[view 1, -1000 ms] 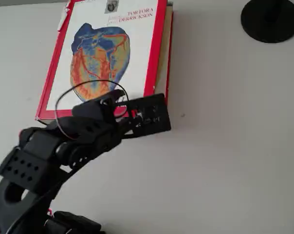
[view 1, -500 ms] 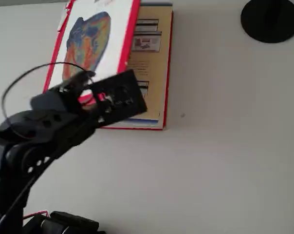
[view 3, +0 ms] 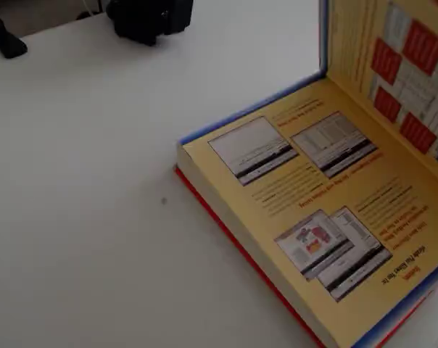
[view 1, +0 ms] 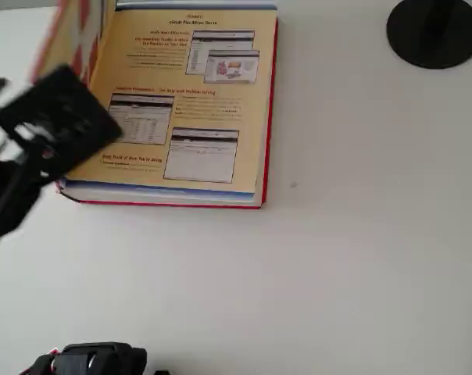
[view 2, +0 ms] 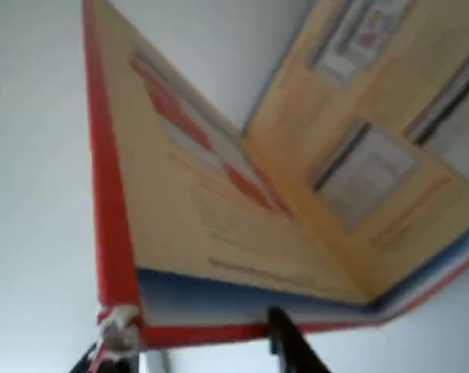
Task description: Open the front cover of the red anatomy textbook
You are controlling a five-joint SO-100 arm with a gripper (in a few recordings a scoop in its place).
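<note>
**Cover swung up past vertical, endpapers now bare**

The claw (view 1: 52, 129) sits at the left edge of the overhead view, blurred, over the lower left corner of the red anatomy textbook (view 1: 181, 109). In the wrist view its dark fingertip (view 2: 293, 350) shows just below the cover's bottom edge, but whether the jaws are wide, narrow or pinching the board I cannot tell from these pictures.

A second ago the front cover (view 2: 188, 202) was slightly raised with the heart picture up and the claw at its lower right edge; half a second ago it was partly lifted, showing a strip of the page beneath. Now it stands steeply on its hinge at the book's left side in the overhead view, its yellow-tan inner face with red boxes turned toward the fixed view, and the whole printed endpaper (view 3: 313, 203) lies exposed. The book itself has stayed put on the white counter (view 1: 337, 258).

The task looks nearly done: the cover only needs carrying over to rest open, and released early it may fall shut.
</note>
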